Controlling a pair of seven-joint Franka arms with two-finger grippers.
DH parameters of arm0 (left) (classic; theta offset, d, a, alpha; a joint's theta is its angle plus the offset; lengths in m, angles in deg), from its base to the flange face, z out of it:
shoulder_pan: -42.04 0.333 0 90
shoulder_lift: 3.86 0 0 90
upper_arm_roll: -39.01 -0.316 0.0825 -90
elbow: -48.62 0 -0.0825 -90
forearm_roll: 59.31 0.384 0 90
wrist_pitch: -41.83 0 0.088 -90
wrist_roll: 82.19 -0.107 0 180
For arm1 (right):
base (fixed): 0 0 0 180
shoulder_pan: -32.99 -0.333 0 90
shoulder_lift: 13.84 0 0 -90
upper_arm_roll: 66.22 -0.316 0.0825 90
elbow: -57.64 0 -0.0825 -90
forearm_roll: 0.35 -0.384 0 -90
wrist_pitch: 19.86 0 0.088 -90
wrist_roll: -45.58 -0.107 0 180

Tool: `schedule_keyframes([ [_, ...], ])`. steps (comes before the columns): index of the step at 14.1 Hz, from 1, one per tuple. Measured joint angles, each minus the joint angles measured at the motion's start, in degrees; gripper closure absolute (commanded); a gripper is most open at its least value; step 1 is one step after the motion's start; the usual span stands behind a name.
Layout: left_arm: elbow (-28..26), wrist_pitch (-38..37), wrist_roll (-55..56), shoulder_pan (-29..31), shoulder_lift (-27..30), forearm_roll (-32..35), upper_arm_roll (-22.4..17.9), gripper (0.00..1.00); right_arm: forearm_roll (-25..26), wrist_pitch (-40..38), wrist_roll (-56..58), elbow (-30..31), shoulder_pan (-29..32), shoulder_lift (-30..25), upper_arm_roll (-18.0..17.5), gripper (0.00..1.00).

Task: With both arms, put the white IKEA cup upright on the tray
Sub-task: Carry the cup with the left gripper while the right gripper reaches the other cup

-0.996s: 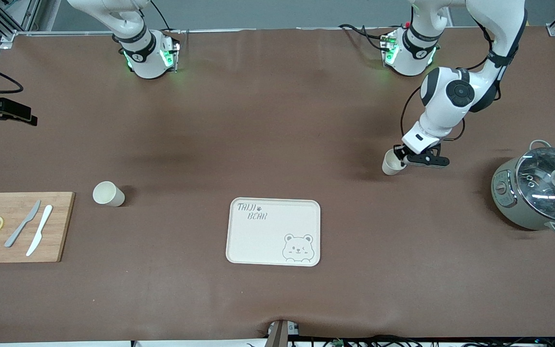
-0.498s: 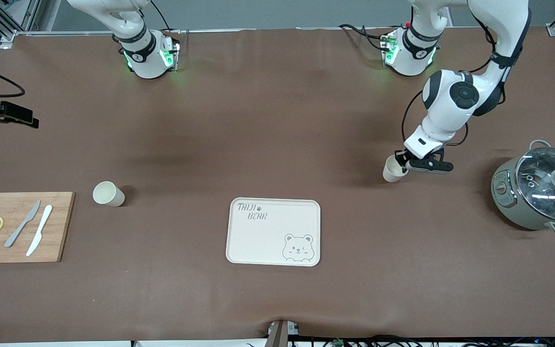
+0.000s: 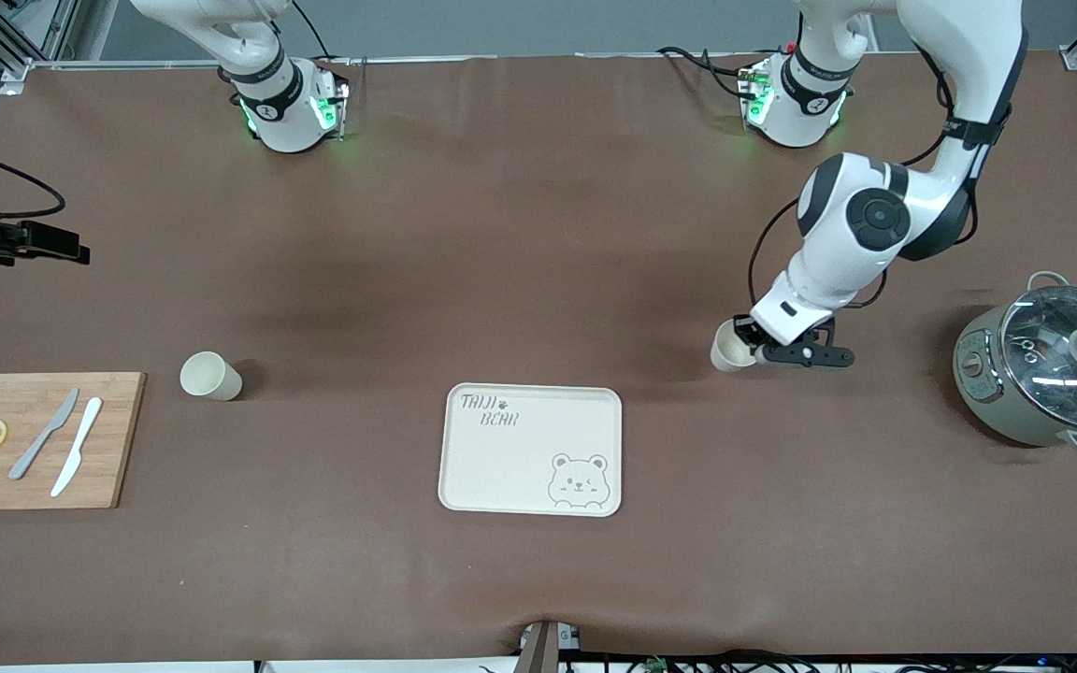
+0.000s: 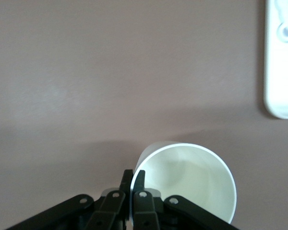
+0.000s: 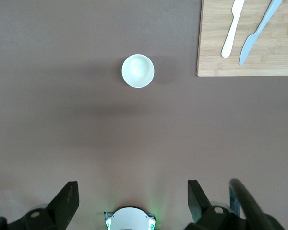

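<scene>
A white cup (image 3: 728, 348) hangs tilted in my left gripper (image 3: 746, 350), over the brown mat off the corner of the tray (image 3: 501, 467) on the left arm's side. The left wrist view shows the left gripper (image 4: 133, 175) shut on the cup's (image 4: 192, 177) rim, one finger inside and one outside, with the tray's edge (image 4: 281, 72) at the side. A second white cup (image 3: 209, 376) stands upright beside the wooden cutting board. My right gripper (image 5: 132, 184) is open and empty, high above the mat near its arm's base, with that cup (image 5: 138, 70) below it. It is at the left edge of the front view.
A wooden cutting board (image 3: 118, 439) with two knives and lemon slices lies at the right arm's end; the right wrist view shows it too (image 5: 216, 62). A grey pot with a glass lid (image 3: 1048, 374) stands at the left arm's end.
My left gripper has carried the cup toward the tray and the front camera. The right arm has moved a little; the second cup and tray have not moved.
</scene>
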Motion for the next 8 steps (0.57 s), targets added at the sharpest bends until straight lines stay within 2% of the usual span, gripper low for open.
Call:
schedule_keyframes([
  [4,6.7,-0.6,4.6,-3.6,-5.7,0.0,0.1,1.00,0.0,0.0,0.0,0.1,0.0,2.8,0.0,0.00],
  [8,16.0,-6.6,8.8,-6.7,-10.3,0.0,0.1,1.00,0.0,0.6,0.0,-0.2,0.5,6.5,0.1,0.00],
])
